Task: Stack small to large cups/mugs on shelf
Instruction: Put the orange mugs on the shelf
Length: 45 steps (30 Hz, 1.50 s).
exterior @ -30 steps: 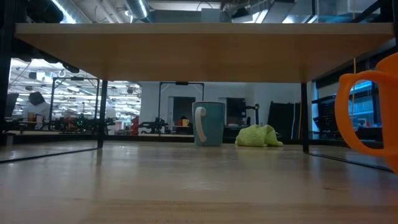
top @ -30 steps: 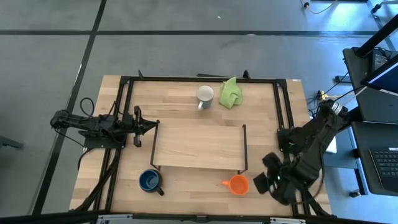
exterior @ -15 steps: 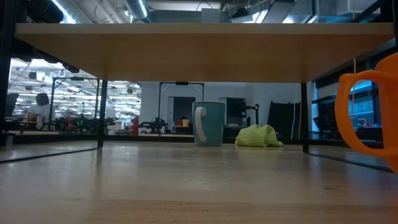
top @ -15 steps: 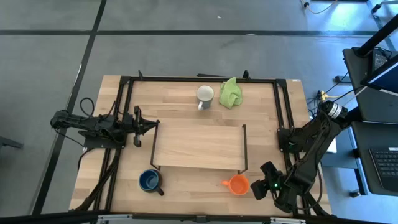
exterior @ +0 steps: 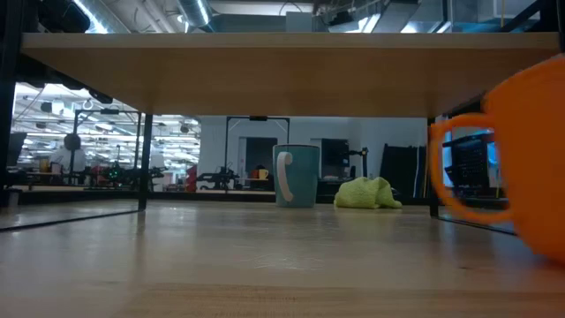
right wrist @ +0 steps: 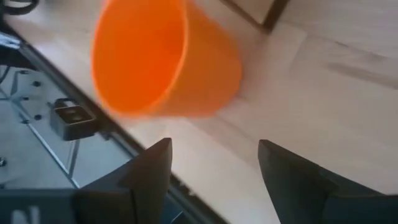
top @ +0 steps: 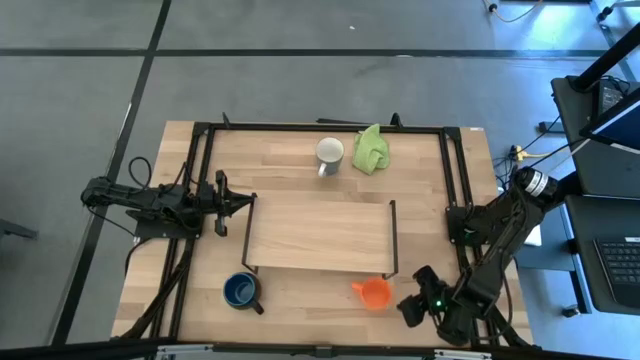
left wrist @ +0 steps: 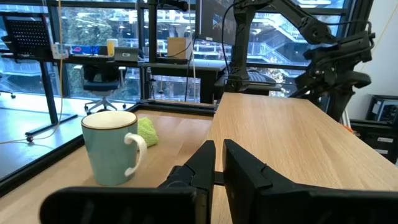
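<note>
The small orange mug (top: 373,292) stands on the table near its front edge, just in front of the shelf's right end. It fills the right of the low view (exterior: 530,150), and its mouth faces the right wrist camera (right wrist: 161,62). My right gripper (top: 410,305) is open close to the mug's right side (right wrist: 214,146). The dark blue mug (top: 240,290) stands at the front left. The white-grey mug (top: 329,152) stands behind the light-wood shelf (top: 320,235). My left gripper (top: 248,200) waits shut at the shelf's left end (left wrist: 219,149). My right gripper is open beside the orange mug's outer wall (right wrist: 205,93), coming at it from the table's right and from above. I cannot tell whether a finger touches the wall.
A lime-green cloth (top: 371,150) lies right of the white-grey mug. Black frame rails (top: 455,180) run along the table's sides and back. The shelf's black end rails (top: 392,240) stand just behind the orange mug. The table's front edge (right wrist: 155,168) is close to the mug.
My right gripper has moved toward the table's left and a little toward its near edge, up to the orange mug. The orange mug has slid a short way toward the table's left, and it looms larger and farther left in the low view.
</note>
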Motion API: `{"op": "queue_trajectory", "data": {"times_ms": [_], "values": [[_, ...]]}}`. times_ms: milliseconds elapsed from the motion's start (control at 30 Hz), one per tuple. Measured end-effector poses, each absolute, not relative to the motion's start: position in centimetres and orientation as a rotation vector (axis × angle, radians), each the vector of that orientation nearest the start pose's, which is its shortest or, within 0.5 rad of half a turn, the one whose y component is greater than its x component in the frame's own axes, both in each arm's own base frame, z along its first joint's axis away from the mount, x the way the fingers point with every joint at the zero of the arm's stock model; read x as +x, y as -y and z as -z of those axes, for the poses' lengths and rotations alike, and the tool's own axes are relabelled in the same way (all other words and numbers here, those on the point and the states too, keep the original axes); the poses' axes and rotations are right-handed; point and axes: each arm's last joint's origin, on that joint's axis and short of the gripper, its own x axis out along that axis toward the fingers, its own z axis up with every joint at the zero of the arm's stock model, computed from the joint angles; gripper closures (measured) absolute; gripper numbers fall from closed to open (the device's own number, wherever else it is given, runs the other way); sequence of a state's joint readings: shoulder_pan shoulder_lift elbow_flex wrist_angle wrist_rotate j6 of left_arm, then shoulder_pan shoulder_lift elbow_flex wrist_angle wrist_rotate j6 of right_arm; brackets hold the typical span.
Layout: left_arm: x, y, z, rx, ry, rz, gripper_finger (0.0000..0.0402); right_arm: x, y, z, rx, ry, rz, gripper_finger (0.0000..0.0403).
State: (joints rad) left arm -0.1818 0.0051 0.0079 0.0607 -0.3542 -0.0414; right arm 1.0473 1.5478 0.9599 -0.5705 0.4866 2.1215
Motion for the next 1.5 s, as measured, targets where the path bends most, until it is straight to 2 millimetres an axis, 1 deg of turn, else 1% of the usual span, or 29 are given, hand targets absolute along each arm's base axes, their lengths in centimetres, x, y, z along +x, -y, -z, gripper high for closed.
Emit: {"op": "queue_trajectory", "data": {"times_ms": [200,367,500,600,733,833,967,1033,1100,1200,1300,1500], "values": [[9.6,0.7,-17.2,-0.058,0.065,-0.171,0.0376,15.8,-24.5,-21.4,1.096,-0.850,0.511,0.0163],[9.6,0.7,-17.2,-0.058,0.065,-0.171,0.0376,16.6,-23.8,-21.5,1.102,-0.799,0.549,0.0163],[9.6,0.7,-17.2,-0.058,0.065,-0.171,0.0376,17.9,-23.2,-21.1,1.108,-0.771,0.589,0.0163],[9.6,0.7,-17.2,-0.058,0.065,-0.171,0.0376,18.8,-23.1,-20.8,1.122,-0.765,0.586,0.0163],[9.6,0.7,-17.2,-0.058,0.065,-0.171,0.0376,19.2,-23.2,-20.0,1.131,-0.803,0.618,0.0164],[9.6,0.7,-17.2,-0.058,0.065,-0.171,0.0376,19.5,-23.6,-19.0,1.153,-0.828,0.654,0.0164],[9.6,0.7,-17.2,-0.058,0.065,-0.171,0.0376,20.1,-24.0,-18.1,1.193,-0.817,0.675,0.0164],[9.6,0.7,-17.2,-0.058,0.065,-0.171,0.0376,20.5,-23.8,-17.8,1.204,-0.806,0.690,0.0166],[9.6,0.7,-17.2,-0.058,0.065,-0.171,0.0376,21.0,-23.5,-17.9,1.227,-0.790,0.692,0.0176],[9.6,0.7,-17.2,-0.058,0.065,-0.171,0.0376,21.7,-23.1,-18.1,1.240,-0.777,0.682,0.0202],[9.6,0.7,-17.2,-0.058,0.065,-0.171,0.0376,22.2,-22.8,-18.2,1.235,-0.770,0.674,0.0242],[9.6,0.7,-17.2,-0.058,0.065,-0.171,0.0376,22.3,-22.6,-18.1,1.207,-0.780,0.677,0.0326]]}}
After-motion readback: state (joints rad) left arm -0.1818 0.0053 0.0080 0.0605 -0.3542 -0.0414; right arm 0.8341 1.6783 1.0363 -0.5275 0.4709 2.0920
